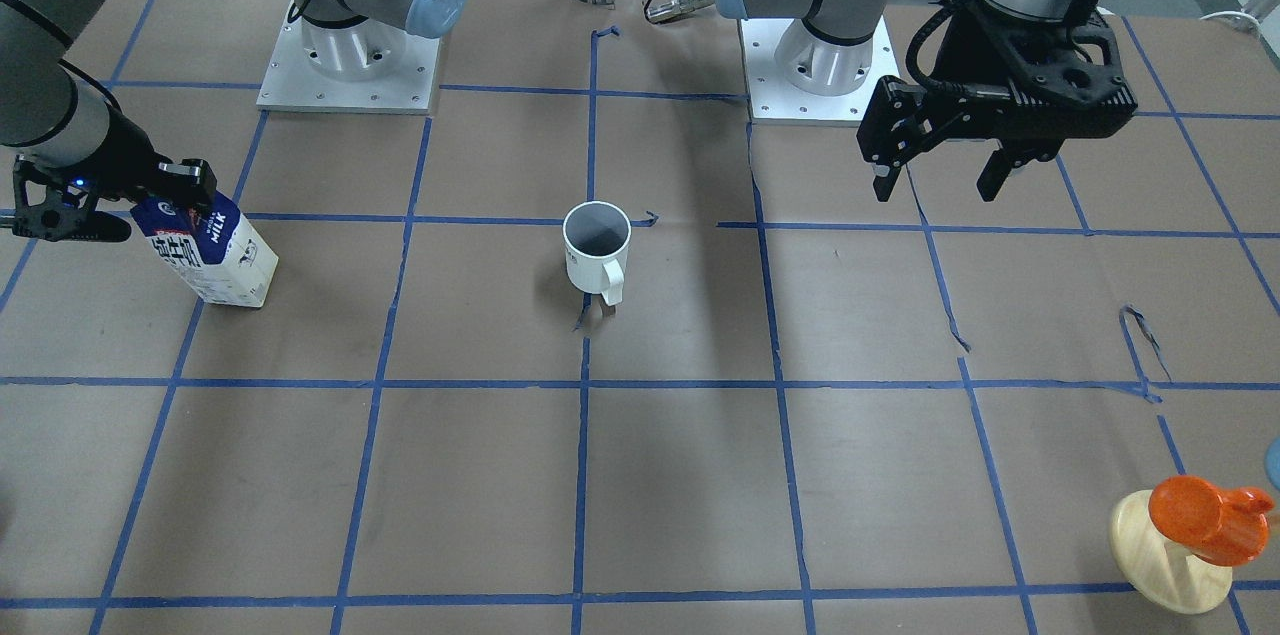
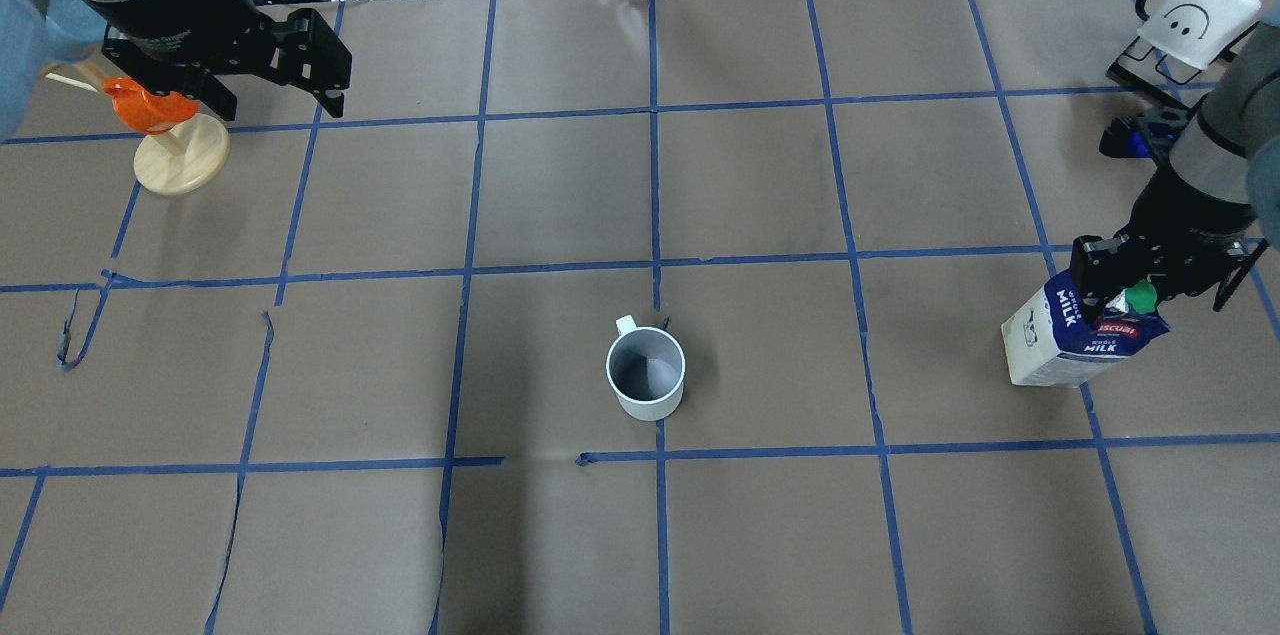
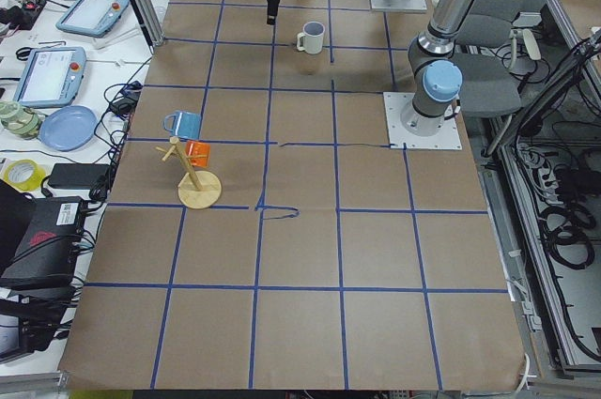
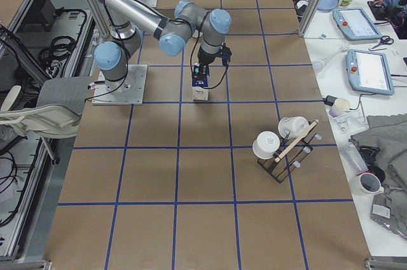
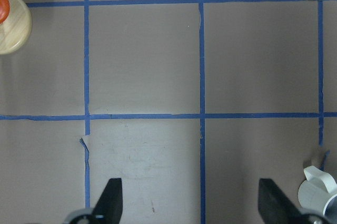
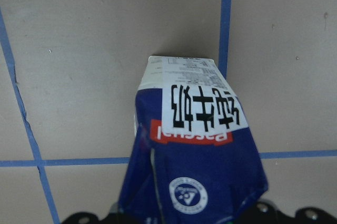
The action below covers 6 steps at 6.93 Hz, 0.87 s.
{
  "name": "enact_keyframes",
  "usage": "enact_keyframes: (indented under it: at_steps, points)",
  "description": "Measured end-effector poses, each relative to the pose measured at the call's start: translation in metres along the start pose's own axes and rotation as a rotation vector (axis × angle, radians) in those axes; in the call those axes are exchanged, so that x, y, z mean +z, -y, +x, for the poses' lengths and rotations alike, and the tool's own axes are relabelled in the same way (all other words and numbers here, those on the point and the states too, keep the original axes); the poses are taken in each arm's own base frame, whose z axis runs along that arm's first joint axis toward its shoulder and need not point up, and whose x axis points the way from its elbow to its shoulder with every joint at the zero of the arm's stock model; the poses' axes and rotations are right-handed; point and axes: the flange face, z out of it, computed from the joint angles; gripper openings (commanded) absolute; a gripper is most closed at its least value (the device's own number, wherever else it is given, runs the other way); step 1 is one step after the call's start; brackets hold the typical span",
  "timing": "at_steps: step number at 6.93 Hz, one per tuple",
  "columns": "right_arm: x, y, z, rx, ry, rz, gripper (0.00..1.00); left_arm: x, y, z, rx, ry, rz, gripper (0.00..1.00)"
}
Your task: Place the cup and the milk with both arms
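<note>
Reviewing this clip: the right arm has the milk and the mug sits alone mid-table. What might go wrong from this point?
1. The right end effector pinches the milk carton only at its folded top, so the carton may swing or slip once it is carried.
2. The left end effector hangs open, well away from the mug. A poorly aligned descent onto the mug might tip it.
</note>
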Motion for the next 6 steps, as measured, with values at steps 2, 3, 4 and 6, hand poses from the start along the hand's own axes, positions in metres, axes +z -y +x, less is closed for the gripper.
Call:
enact_keyframes:
  at_steps: [2, 3, 4, 6]
  points:
    - [-0.017, 0.002, -0.002, 0.004, -0.003, 0.016, 0.43, 0.001, 0.0, 0.001, -0.003, -0.001, -0.001, 0.91]
    - [-0.027, 0.003, -0.01, -0.008, 0.013, 0.014, 0.43, 0.001, 0.0, 0.001, -0.002, -0.005, -0.002, 0.92]
    - [-0.035, 0.004, -0.032, -0.037, 0.026, 0.012, 0.43, 0.001, 0.0, 0.002, -0.002, -0.014, -0.001, 0.92]
    - [-0.039, 0.003, -0.1, -0.099, 0.021, 0.016, 0.43, 0.0, -0.001, 0.003, -0.001, -0.021, -0.001, 0.92]
